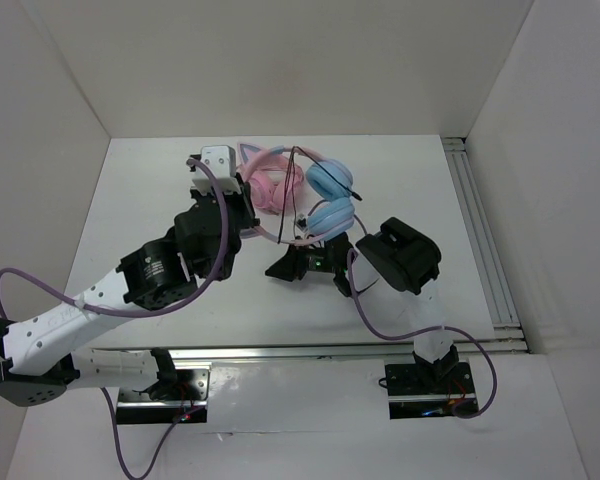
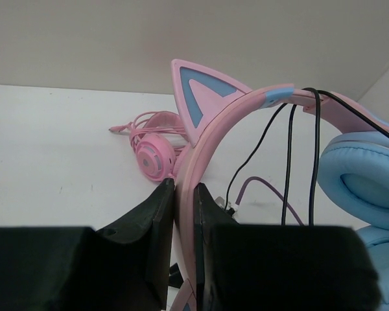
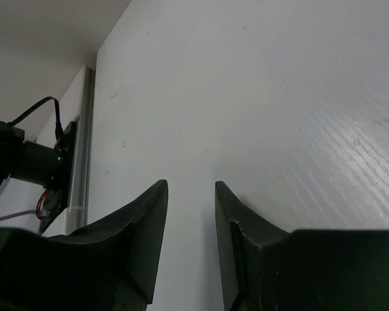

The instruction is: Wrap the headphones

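Observation:
The headphones have light-blue ear cups [image 1: 330, 215] and a pink cat-ear headband [image 2: 246, 107]. They are held up over the middle of the table. My left gripper [image 2: 185, 194] is shut on the headband just below its cat ear [image 2: 201, 97]; from above, the left gripper [image 1: 248, 212] is at the headphones' left side. The thin black cable [image 2: 288, 162] hangs in loops over the headband next to a blue ear cup [image 2: 356, 181]. My right gripper [image 1: 280, 268] hovers low just in front of the headphones. Seen from its wrist, the right gripper [image 3: 191, 188] is open over bare table, with nothing between its fingers.
All-pink headphones [image 2: 155, 152] lie on the table behind the held headband. White walls enclose the table on three sides. A metal rail [image 1: 485, 240] runs along the right edge. Another rail [image 1: 310, 352] crosses the near edge by the arm bases.

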